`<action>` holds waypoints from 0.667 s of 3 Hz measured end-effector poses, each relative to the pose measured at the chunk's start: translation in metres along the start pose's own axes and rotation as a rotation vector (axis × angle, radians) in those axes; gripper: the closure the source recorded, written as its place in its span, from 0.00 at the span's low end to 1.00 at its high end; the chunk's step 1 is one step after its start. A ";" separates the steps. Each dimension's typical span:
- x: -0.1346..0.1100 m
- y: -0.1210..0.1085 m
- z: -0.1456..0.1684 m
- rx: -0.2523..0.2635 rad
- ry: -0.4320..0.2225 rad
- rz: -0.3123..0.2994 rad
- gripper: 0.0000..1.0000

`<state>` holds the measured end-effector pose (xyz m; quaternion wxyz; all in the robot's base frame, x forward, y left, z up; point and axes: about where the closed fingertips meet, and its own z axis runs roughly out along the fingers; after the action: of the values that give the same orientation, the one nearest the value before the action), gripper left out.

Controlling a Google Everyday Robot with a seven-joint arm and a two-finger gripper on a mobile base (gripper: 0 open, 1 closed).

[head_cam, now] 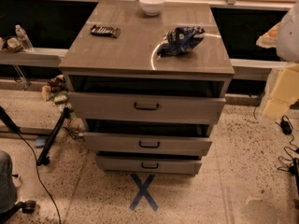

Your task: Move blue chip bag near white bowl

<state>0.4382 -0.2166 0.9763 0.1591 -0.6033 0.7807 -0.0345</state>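
Observation:
The blue chip bag [180, 39] lies crumpled on the right part of the grey cabinet top [126, 50]. It is shiny dark blue with white markings. The white bowl [152, 4] stands at the far edge of the top, near the middle, well apart from the bag. My gripper [281, 94] shows only as a pale white and cream shape at the right edge of the camera view. It is off to the right of the cabinet, higher than the top and away from the bag. It holds nothing that I can see.
A flat dark packet [105, 31] lies on the left part of the top. The cabinet's three drawers [146, 106] stand partly pulled out. A tripod leg [52, 136] and cables lie on the floor at left, more cables [286, 125] at right. A blue X [144, 192] marks the floor.

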 end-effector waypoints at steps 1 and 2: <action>0.000 0.000 0.000 0.000 0.000 0.000 0.00; -0.009 -0.024 0.014 0.017 -0.144 0.047 0.00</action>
<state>0.4664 -0.2126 0.9702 0.2206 -0.5843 0.7809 0.0061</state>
